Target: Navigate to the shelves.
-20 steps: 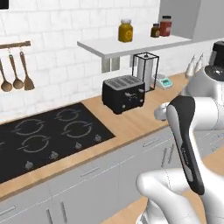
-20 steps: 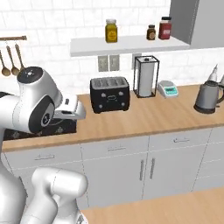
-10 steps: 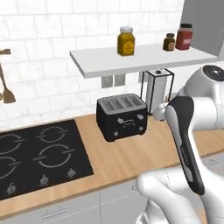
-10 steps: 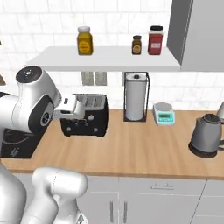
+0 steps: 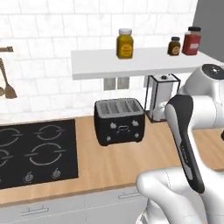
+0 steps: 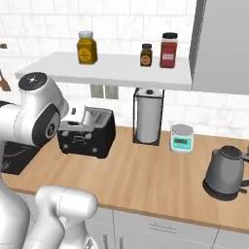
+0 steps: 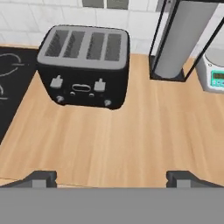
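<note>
Claw (image 7: 111,178) spread wide and empty above the worktop (image 7: 131,140), we note.
Left base view: we see the shelves (image 5: 144,62) on the wall above the toaster (image 5: 119,121), jars on top. Right base view: shelves (image 6: 116,70) over the paper roll holder (image 6: 148,116), kettle (image 6: 225,172) at right. Hand view: toaster just ahead of the fingertips (image 7: 41,178).

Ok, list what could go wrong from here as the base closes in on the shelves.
1. The base already stands close to the wooden counter; driving further could bump its grey cabinets.
2. The arm's elbow is raised near the front edge of the shelves; a swing upward might strike the board and shake the jars.
3. The gripper hangs open, low over the counter in front of the toaster, and could clip it.
</note>
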Available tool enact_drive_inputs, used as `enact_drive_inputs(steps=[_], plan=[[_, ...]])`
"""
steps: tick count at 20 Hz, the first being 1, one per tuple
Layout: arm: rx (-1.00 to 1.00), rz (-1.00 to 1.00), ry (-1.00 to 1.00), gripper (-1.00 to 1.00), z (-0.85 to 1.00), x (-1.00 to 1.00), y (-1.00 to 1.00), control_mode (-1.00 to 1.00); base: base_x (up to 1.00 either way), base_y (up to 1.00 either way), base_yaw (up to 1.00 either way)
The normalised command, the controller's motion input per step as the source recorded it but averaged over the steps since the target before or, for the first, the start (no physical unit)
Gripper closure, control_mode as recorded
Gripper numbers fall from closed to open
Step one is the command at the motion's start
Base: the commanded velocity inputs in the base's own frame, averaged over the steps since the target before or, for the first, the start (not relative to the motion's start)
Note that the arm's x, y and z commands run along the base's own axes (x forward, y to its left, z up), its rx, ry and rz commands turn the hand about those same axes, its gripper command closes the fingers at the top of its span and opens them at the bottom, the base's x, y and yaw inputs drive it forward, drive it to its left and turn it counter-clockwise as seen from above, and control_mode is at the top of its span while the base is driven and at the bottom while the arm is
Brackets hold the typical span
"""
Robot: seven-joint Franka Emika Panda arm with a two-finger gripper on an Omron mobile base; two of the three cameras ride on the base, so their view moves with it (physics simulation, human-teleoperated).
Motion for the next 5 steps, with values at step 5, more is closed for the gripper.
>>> enact_drive_inputs(steps=[5], plan=[[0.00,0.00,0.00,-1.00,0.00,0.00,0.00,1.00,0.10,-1.00,0.12]])
